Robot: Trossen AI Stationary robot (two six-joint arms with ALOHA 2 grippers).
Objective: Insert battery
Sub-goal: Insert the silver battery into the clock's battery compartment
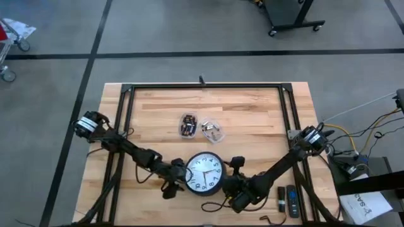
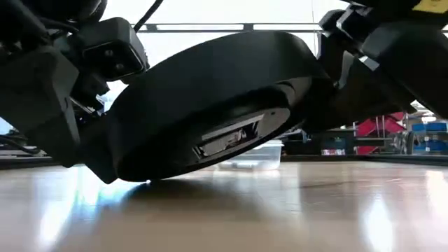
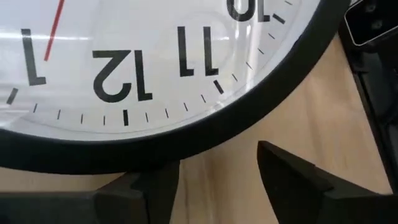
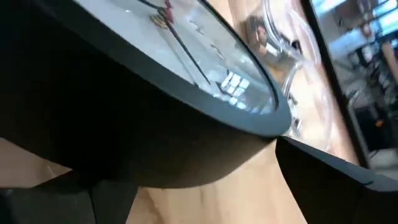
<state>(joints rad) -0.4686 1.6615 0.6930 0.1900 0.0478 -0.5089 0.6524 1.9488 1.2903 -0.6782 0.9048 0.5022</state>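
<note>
A round black wall clock (image 1: pixel 205 173) with a white face lies face up near the table's near edge, between my two grippers. In the low view the clock (image 2: pixel 210 105) is tilted: its right side is raised and its left lower edge is close to the table. A slot (image 2: pixel 227 138) shows on its back. My left gripper (image 1: pixel 175 181) is open at the clock's left rim, by the 12 (image 3: pixel 121 74). My right gripper (image 1: pixel 231 181) is shut on the clock's right rim. Batteries lie in two clear containers (image 1: pixel 188 124) farther back. My left gripper is open, and the clock's black rim by the 12 (image 3: pixel 155 155) lies over one finger (image 3: pixel 146 193). The other finger stands free beside the rim. Whether rim and finger touch, I cannot tell. My right gripper holds the clock's right rim (image 4: pixel 261 140) between its two fingers, one finger (image 4: pixel 323 165) at the rim's edge and the other (image 4: pixel 74 199) under the clock's back. It comes level from the table's right. The clock's right side is lifted and its left side is low.
The second clear container (image 1: pixel 213 129) sits just behind the clock. Two dark stick-shaped objects (image 1: pixel 287 198) lie at the near right of the table. A black frame (image 1: pixel 202 86) runs along the table's back and sides.
</note>
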